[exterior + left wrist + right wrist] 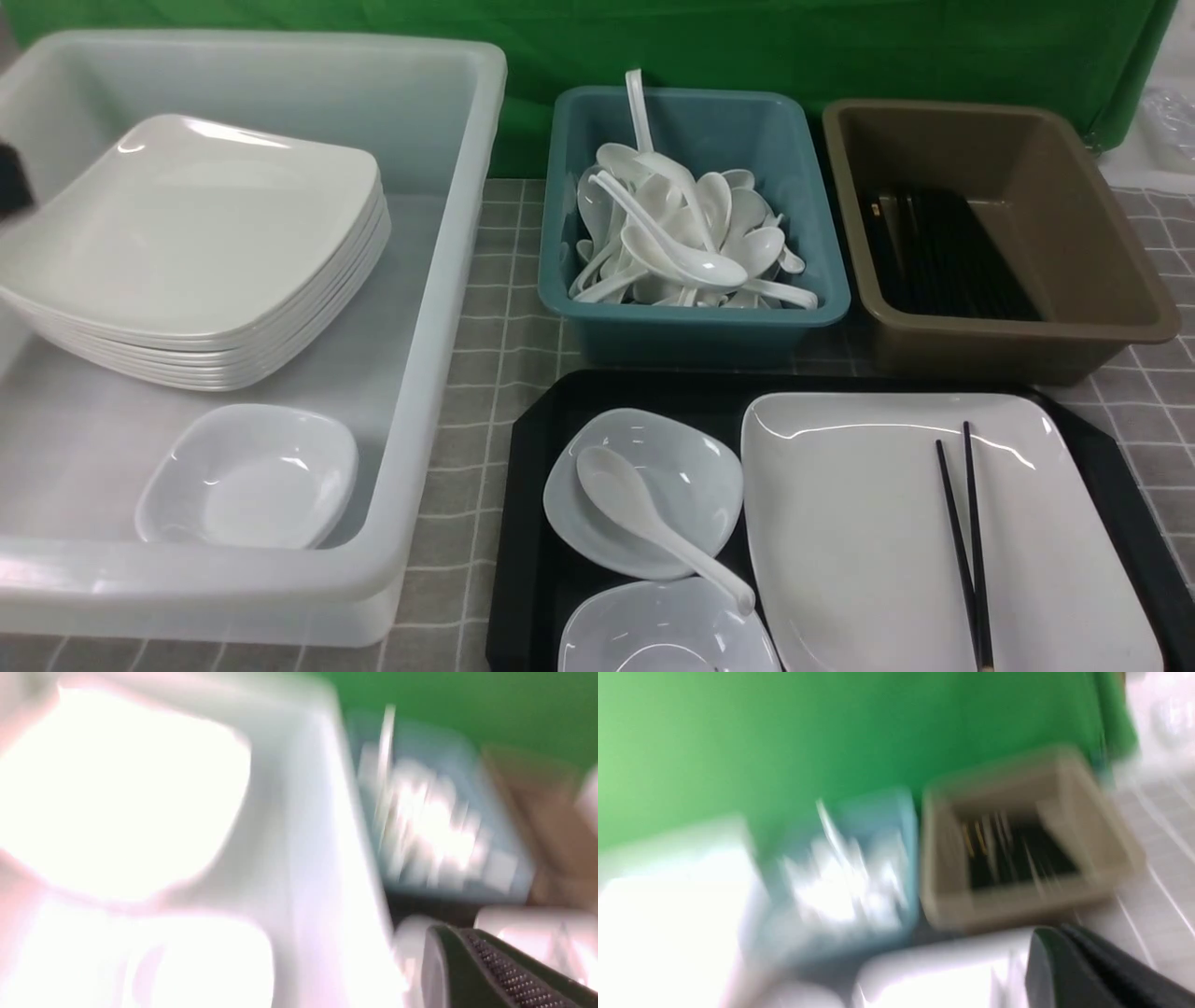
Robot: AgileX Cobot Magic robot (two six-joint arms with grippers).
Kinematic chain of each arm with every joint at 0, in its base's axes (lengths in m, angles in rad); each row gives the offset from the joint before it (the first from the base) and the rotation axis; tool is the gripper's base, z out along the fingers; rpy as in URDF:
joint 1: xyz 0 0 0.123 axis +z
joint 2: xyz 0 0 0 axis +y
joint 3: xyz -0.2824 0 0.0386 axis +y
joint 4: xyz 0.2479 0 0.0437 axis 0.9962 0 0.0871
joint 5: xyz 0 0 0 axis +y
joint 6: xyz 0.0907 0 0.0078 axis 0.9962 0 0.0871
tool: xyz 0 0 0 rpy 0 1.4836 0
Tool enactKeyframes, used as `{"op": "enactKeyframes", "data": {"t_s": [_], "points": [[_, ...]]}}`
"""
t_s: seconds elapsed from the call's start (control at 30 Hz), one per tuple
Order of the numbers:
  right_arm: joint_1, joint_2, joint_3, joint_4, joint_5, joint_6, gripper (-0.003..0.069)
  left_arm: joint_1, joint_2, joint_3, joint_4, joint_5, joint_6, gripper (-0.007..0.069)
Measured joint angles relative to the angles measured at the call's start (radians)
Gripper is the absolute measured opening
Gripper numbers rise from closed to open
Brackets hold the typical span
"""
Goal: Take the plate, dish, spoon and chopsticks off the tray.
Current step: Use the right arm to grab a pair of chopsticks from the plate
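Observation:
The black tray (532, 523) sits at the front right. On it lies the large white plate (868, 523) with the black chopsticks (959, 551) resting on its right part. Left of the plate, the white spoon (616, 485) lies across a small white dish (691, 476). A second small dish (653, 635) is at the tray's front edge. Neither gripper shows clearly in the front view. Both wrist views are motion-blurred. My left gripper (448, 933) has its fingers pressed together, empty. My right gripper (1057, 935) is likewise shut on nothing.
A big translucent white bin (280, 51) on the left holds a stack of plates (187, 243) and one small dish (252, 476). Behind the tray stand a teal bin (691, 327) full of spoons and a brown bin (1008, 350) of chopsticks.

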Motion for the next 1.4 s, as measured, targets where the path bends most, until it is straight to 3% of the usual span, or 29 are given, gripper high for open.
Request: {"op": "enactKeyframes", "data": {"t_s": [0.03,0.17,0.33,0.43,0.57,0.7,0.77,0.87,1.17,1.27,1.4], "points": [[0.000,0.090,-0.079,-0.001,0.139,-0.061,0.0028,0.000,0.040,0.000,-0.013,0.039,0.046,0.0020],[0.000,0.344,-0.228,-0.002,0.441,-0.186,0.0028,-0.005,0.151,0.006,-0.049,0.081,0.112,0.0020],[0.000,0.538,-0.253,0.001,0.518,-0.219,0.0036,-0.054,0.221,0.007,-0.049,0.084,0.122,0.0020],[0.021,0.656,-0.253,0.002,0.524,-0.230,0.0073,-0.142,0.265,0.007,-0.042,0.073,0.109,0.0020],[0.129,0.803,-0.253,-0.048,0.455,-0.172,0.0249,-0.332,0.326,0.007,-0.004,0.022,0.042,0.0020],[0.261,0.915,-0.259,-0.197,0.355,-0.017,0.0419,-0.510,0.391,0.007,0.038,-0.007,-0.044,0.0020],[0.301,0.977,-0.259,-0.246,0.322,0.040,0.0477,-0.564,0.417,0.007,0.061,-0.017,-0.065,0.0020],[0.339,1.051,-0.259,-0.275,0.284,0.093,0.0508,-0.611,0.446,0.007,0.082,-0.033,-0.072,0.0020],[0.349,1.262,-0.259,-0.279,0.227,0.135,0.0516,-0.621,0.463,0.007,0.107,-0.050,-0.078,0.0020],[0.349,1.280,-0.264,-0.272,0.226,0.135,0.0471,-0.621,0.463,0.007,0.108,-0.054,-0.078,0.0020],[0.351,1.288,-0.270,-0.234,0.227,0.113,0.0206,-0.621,0.463,0.007,0.109,-0.057,-0.078,0.0020]]}}
